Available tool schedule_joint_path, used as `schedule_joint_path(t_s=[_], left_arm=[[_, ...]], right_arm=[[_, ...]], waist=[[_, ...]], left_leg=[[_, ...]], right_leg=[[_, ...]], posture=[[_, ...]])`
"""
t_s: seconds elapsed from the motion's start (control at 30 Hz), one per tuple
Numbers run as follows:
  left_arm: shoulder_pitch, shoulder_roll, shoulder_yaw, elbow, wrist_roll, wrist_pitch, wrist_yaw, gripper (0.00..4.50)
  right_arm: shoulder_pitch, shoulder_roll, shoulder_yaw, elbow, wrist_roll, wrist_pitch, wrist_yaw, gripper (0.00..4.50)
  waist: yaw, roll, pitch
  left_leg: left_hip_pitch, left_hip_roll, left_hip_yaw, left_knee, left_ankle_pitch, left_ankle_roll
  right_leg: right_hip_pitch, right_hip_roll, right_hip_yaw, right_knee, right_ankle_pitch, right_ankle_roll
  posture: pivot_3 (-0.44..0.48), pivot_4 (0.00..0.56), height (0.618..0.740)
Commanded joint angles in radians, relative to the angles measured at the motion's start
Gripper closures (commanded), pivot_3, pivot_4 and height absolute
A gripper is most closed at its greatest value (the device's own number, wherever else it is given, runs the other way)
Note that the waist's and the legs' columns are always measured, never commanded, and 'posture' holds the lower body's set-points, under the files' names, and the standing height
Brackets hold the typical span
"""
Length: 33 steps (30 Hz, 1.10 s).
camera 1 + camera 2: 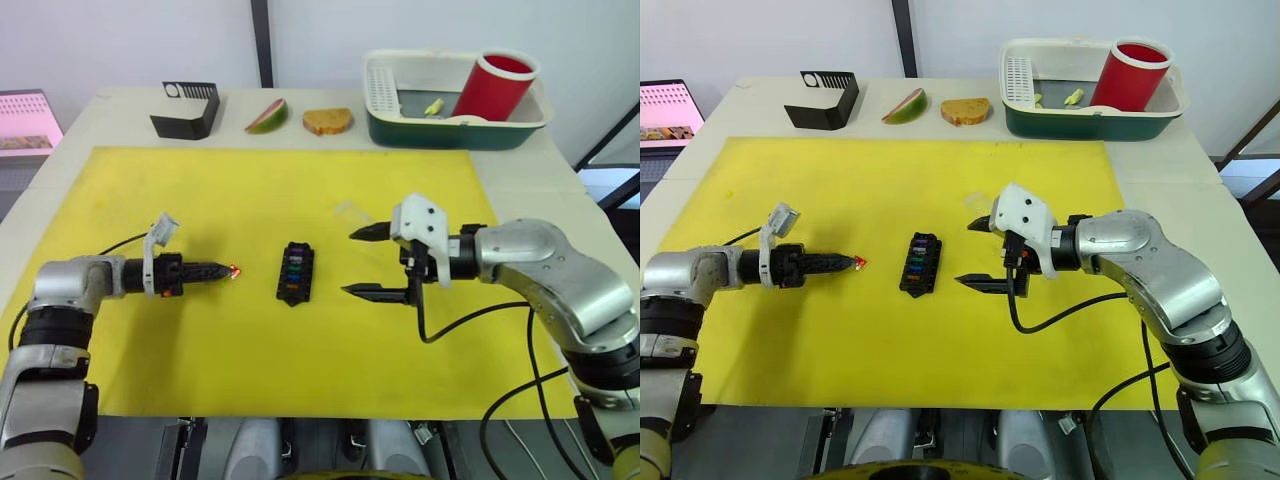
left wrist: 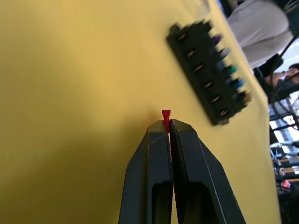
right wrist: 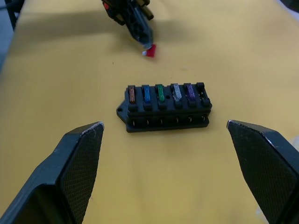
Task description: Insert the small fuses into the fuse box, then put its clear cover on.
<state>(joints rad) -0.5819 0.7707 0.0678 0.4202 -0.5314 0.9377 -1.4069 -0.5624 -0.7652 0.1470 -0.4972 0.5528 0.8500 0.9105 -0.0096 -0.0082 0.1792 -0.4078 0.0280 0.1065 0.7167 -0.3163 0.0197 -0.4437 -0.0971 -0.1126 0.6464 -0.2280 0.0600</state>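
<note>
The fuse box [image 1: 295, 273] lay near the middle of the yellow mat [image 1: 250, 190], which covered most of the desk [image 1: 520, 165]. Five fuses sat in one row of its slots: orange [image 3: 132, 94], blue [image 3: 146, 94], green [image 3: 160, 92], pale grey [image 3: 177, 92] and purple [image 3: 190, 91]; the slot at the end beside the purple one stood empty. The left gripper [image 1: 228, 270] hung a short way off the box on its left side, fingers pressed together on the red fuse [image 1: 235, 270], which stuck out just past the tips and was clear of the box. The right gripper [image 1: 368, 262] hung on the opposite side of the box, fingers spread wide and holding nothing, one tip toward the far edge of the mat and one toward the near edge. A faint transparent shape on the mat beyond the right gripper may have been the clear cover [image 1: 348, 211]; could not tell for sure. Along the far edge of the desk stood a black slotted stand [image 1: 187, 110], a fruit wedge [image 1: 267, 116], a slice of bread [image 1: 327, 121], and a basin [image 1: 455, 130] with a red cup [image 1: 495, 85] leaning inside it.
</note>
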Motion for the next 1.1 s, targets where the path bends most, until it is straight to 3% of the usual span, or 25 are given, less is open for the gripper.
schedule_joint_path(t_s=[0.03,0.23,0.43,0.5,0.6,0.87,0.97,1.03,1.1], left_arm=[[-0.029,-0.006,0.122,-0.235,-0.148,0.101,0.071,4.48],[-0.062,-0.094,0.167,-0.513,-0.311,0.187,0.212,4.48],[-0.1,-0.124,0.144,-0.565,-0.354,0.166,0.262,4.48],[-0.104,-0.128,0.131,-0.576,-0.356,0.153,0.273,4.5],[-0.099,-0.132,0.125,-0.579,-0.364,0.143,0.285,4.5],[-0.094,-0.124,0.114,-0.572,-0.377,0.119,0.291,4.5],[-0.098,-0.121,0.111,-0.562,-0.375,0.112,0.288,4.5],[-0.097,-0.119,0.109,-0.56,-0.374,0.108,0.287,4.5],[-0.096,-0.116,0.108,-0.559,-0.376,0.105,0.286,4.5]], right_arm=[[-0.057,0.062,-0.096,0.027,0.132,0.139,-0.056,0.0],[-0.207,0.222,-0.209,0.134,0.333,0.348,-0.17,0.0],[-0.316,0.296,-0.246,0.211,0.428,0.451,-0.236,0.0],[-0.321,0.31,-0.246,0.214,0.446,0.458,-0.251,0.56],[-0.318,0.329,-0.244,0.216,0.457,0.468,-0.277,1.85],[-0.311,0.341,-0.241,0.22,0.468,0.473,-0.305,1.85],[-0.307,0.34,-0.237,0.218,0.469,0.47,-0.307,2.68],[-0.305,0.338,-0.234,0.216,0.468,0.469,-0.309,3.65],[-0.304,0.338,-0.232,0.215,0.467,0.467,-0.309,3.65]], waist=[[0.0,-0.001,0.0],[-0.001,0.0,0.0],[-0.002,0.0,0.0],[-0.001,0.0,0.0],[-0.002,0.0,0.0],[-0.002,0.0,0.0],[-0.002,0.0,0.0],[-0.002,0.0,0.0],[-0.003,0.0,0.0]], left_leg=[[0.0,0.0,0.0,0.0,0.0,0.0],[0.0,0.0,-0.001,0.0,0.0,-0.001],[0.0,0.0,-0.001,-0.001,0.001,-0.001],[0.0,0.0,-0.001,-0.001,0.001,-0.001],[0.0,-0.001,-0.001,-0.001,0.001,-0.001],[0.0,0.0,-0.001,-0.001,0.001,-0.001],[0.0,0.0,-0.001,-0.001,0.001,-0.001],[0.0,0.0,-0.001,-0.001,0.001,-0.001],[0.0,0.0,-0.001,-0.001,0.001,-0.001]], right_leg=[[0.0,0.0,0.0,0.0,0.0,0.0],[0.001,-0.001,0.001,0.001,0.0,0.0],[0.001,0.0,0.001,0.001,0.0,0.0],[0.001,0.0,0.001,0.0,0.0,0.0],[0.001,0.0,0.001,0.0,0.0,0.0],[0.0,0.0,0.001,0.0,0.0,0.0],[0.0,0.0,0.001,0.0,0.0,0.0],[0.0,0.0,0.001,0.0,0.0,0.0],[0.0,0.0,0.001,0.0,0.0,0.0]], posture=[[0.0,0.15,0.74],[0.0,0.15,0.74],[0.0,0.15,0.74],[0.0,0.15,0.74],[0.0,0.15,0.74],[0.0,0.15,0.74],[0.0,0.15,0.74],[0.0,0.15,0.74],[0.0,0.15,0.74]])
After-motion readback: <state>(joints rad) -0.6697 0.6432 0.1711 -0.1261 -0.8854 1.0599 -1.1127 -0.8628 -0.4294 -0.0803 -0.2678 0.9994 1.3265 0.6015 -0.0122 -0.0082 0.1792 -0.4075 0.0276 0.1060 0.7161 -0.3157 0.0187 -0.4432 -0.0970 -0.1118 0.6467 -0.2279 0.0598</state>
